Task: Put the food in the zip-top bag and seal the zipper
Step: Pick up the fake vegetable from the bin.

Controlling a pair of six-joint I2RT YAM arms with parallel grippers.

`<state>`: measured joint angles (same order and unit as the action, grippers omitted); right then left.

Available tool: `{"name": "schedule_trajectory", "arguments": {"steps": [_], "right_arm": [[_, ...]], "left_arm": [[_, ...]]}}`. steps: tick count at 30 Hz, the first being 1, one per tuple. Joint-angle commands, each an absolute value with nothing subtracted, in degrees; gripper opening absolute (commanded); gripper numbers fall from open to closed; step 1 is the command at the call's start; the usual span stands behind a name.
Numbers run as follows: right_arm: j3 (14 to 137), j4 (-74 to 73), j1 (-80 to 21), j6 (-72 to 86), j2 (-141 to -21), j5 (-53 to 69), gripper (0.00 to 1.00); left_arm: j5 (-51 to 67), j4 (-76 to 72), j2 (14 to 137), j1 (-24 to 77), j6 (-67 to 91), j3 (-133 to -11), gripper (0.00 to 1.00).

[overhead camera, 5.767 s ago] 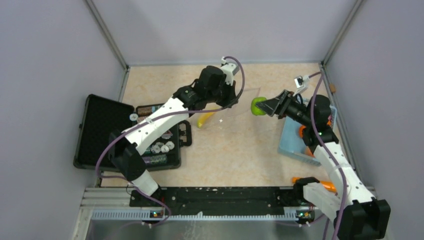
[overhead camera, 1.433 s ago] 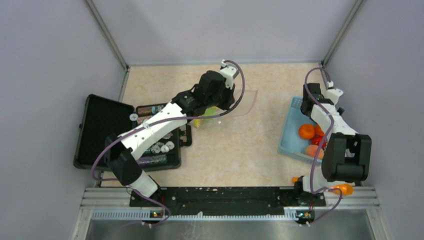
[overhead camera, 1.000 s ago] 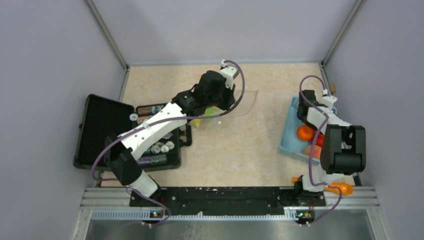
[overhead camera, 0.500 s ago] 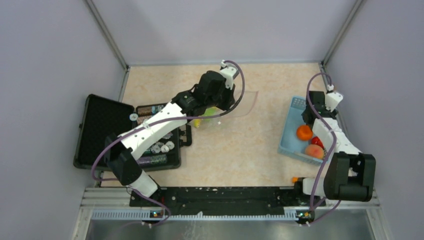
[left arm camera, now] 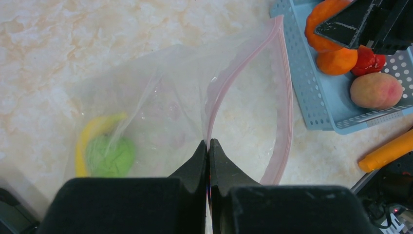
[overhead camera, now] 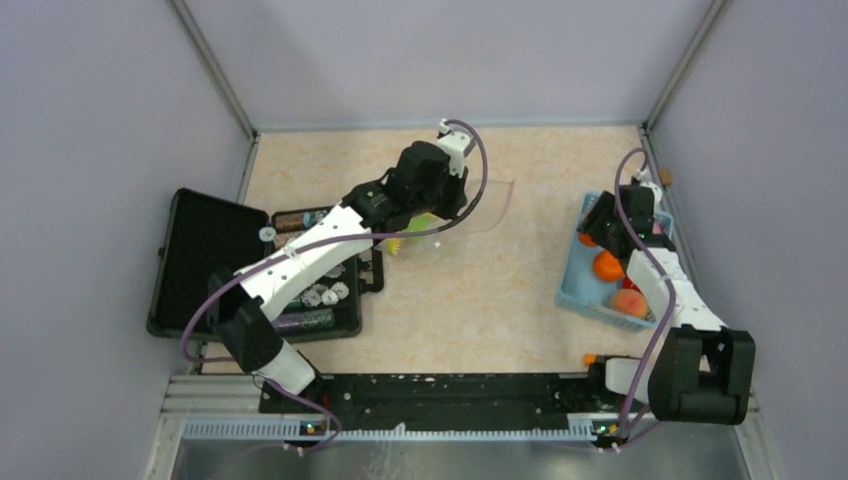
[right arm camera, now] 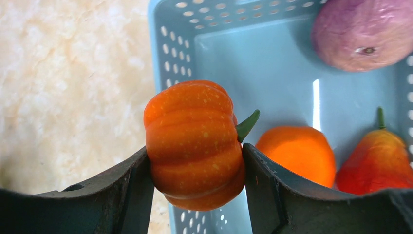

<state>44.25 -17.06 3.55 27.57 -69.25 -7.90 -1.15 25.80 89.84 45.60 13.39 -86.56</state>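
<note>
My left pincer (left arm camera: 208,146) is clenched on the zip-top bag (left arm camera: 160,107), pinching its mouth edge right at the zipper (left arm camera: 285,92). In my left wrist view that pink strip loops out toward 1 o'clock, so the mouth gapes open. Inside the bag, down at 8 o'clock, the yellow banana (left arm camera: 90,134) and the green apple (left arm camera: 109,156) lie touching each other.

From above, the bag sits a little toward 12 o'clock from the middle of the table (overhead camera: 480,300). The light-blue basket (overhead camera: 572,272) is out at 3 o'clock. My right pincer (right arm camera: 195,156) is over there, grasping an orange pumpkin (right arm camera: 192,122) squarely between both fingers (right arm camera: 122,195), above the basket's corner.

Past the pumpkin, in the basket, I see the orange (right arm camera: 297,151) at 4 o'clock with a red piece (right arm camera: 372,161) beside it. A purplish round fruit (right arm camera: 363,31) is up at 1 o'clock. The pink peach (left arm camera: 376,90) lies in the basket too.
</note>
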Motion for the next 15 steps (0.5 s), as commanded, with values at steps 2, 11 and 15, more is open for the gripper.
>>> {"name": "schedule_trajectory", "arguments": {"steps": [2,11,15], "right_arm": [[43.6,-14.7,4.0,27.1,-66.2,1.0,0.49],[44.2,-13.8,4.0,27.5,-60.9,4.4,0.49],[43.8,-12.0,4.0,27.0,-56.6,7.1,0.48]], "left_arm": [[-1.7,25.7,88.5,45.7,13.5,-87.6,0.00],[-1.9,25.3,89.3,45.7,13.1,-88.4,0.00],[-2.1,25.5,89.5,45.7,13.2,-88.4,0.00]]}}
